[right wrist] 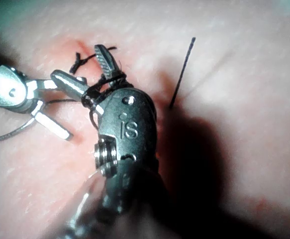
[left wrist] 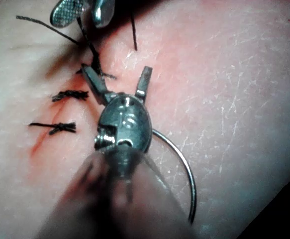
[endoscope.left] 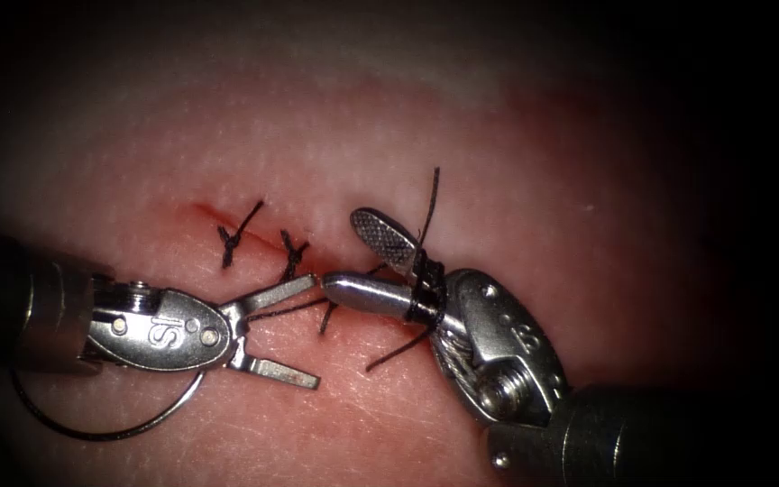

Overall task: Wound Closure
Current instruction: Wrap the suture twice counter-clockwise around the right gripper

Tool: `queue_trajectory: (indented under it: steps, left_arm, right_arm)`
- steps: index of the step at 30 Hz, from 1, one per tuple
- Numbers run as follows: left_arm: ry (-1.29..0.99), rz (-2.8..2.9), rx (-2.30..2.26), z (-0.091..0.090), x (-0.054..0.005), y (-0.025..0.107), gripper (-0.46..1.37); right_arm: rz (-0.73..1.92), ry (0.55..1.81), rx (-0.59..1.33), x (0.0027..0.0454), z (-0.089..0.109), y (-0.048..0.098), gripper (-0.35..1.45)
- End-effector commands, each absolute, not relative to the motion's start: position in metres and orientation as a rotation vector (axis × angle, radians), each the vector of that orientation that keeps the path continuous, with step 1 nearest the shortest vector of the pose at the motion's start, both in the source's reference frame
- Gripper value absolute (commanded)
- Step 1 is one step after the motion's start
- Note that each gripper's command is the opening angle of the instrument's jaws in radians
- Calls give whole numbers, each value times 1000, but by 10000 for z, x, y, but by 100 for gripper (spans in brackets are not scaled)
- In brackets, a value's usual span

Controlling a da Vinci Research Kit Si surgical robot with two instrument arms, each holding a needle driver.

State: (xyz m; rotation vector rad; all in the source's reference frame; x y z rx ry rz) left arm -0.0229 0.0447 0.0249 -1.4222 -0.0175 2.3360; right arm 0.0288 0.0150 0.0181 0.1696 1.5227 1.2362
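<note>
Thread wound round the right hand, needle lying loose

Both hands are spread and hold nothing: thread (endoscope.left: 426,293) wraps the right hand (endoscope.left: 353,252), the left hand (endoscope.left: 304,329) sits just beside it, and the curved needle (endoscope.left: 110,424) lies on the tissue (endoscope.left: 389,117) behind the left hand, left of the cut (endoscope.left: 227,225) with 2 knots (endoscope.left: 232,239).

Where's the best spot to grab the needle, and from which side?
Grip the needle at its exposed mid-curve, coming from above: it seems loose on the tissue left of the cut, arcing out from under the left tool. Both tools' jaws are open, holding nothing; thread is wound around the right tool.
</note>
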Motion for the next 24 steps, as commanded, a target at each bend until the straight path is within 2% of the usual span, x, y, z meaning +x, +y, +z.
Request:
queue_trajectory:
  steps: [1,5,6,10,14,16,18,19,20,21,22,24]
  left_arm:
    - [-15,2339,-1415,249,-229,448,18]
    - [-22,2331,-1406,253,-224,452,31]
    - [-20,2332,-1402,254,-223,452,27]
    - [-12,2328,-1361,257,-224,454,-35]
    - [-67,2388,-1270,261,-231,446,-31]
    - [-66,2414,-1228,264,-237,440,11]
    - [-69,2442,-1186,266,-240,435,34]
    - [-78,2450,-1168,267,-241,433,53]
    - [-88,2467,-1148,269,-242,431,82]
    - [-93,2474,-1141,270,-242,431,98]
    - [-105,2492,-1123,272,-242,430,108]
    - [-111,2501,-1112,274,-241,430,117]
  right_arm:
    - [1234,1520,173,289,181,150,66]
    - [1224,1520,186,296,177,146,66]
    - [1222,1518,189,297,176,145,66]
    - [1215,1505,205,302,171,142,65]
    - [1219,1506,212,302,169,140,69]
    - [1218,1506,213,300,168,140,68]
    - [1218,1503,215,299,168,140,68]
    - [1218,1503,215,299,168,141,69]
    - [1218,1503,216,298,168,141,68]
    - [1218,1503,216,298,168,140,68]
    - [1218,1503,216,298,167,140,69]
    - [1218,1503,216,298,167,140,68]
